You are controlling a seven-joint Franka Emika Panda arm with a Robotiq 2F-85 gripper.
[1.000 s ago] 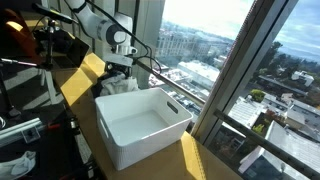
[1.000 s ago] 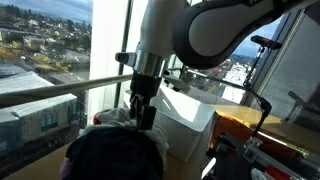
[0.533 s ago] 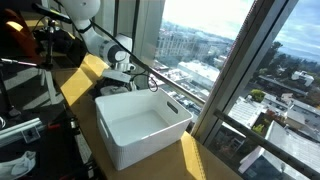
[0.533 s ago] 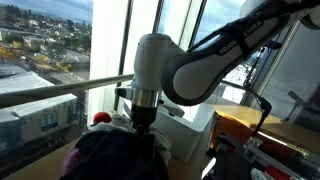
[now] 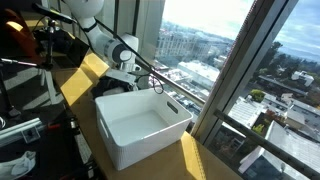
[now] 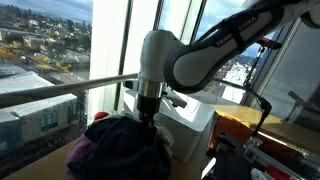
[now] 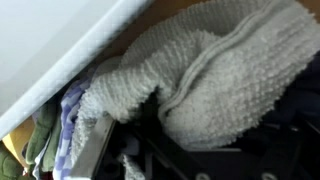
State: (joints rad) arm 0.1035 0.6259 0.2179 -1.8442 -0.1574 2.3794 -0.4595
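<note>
One gripper (image 6: 147,117), tip down in one heap of clothes (image 6: 118,148), just beside one white bin (image 5: 150,138) on the table (image 5: 195,160). Fingers buried in fabric; still apart, closing. Wrist view: one white knitted cloth (image 7: 220,80), centre to 2 o'clock; bin wall, 10 o'clock; one green cloth (image 7: 38,138) and one lavender cloth (image 7: 68,108), 8 o'clock.

Robot arm (image 6: 160,70) reaches down into a dark clothes heap (image 6: 118,148) at the worktop's (image 6: 190,160) window edge; its hand (image 6: 147,118) is half buried; white bin (image 6: 196,118) just beside.
</note>
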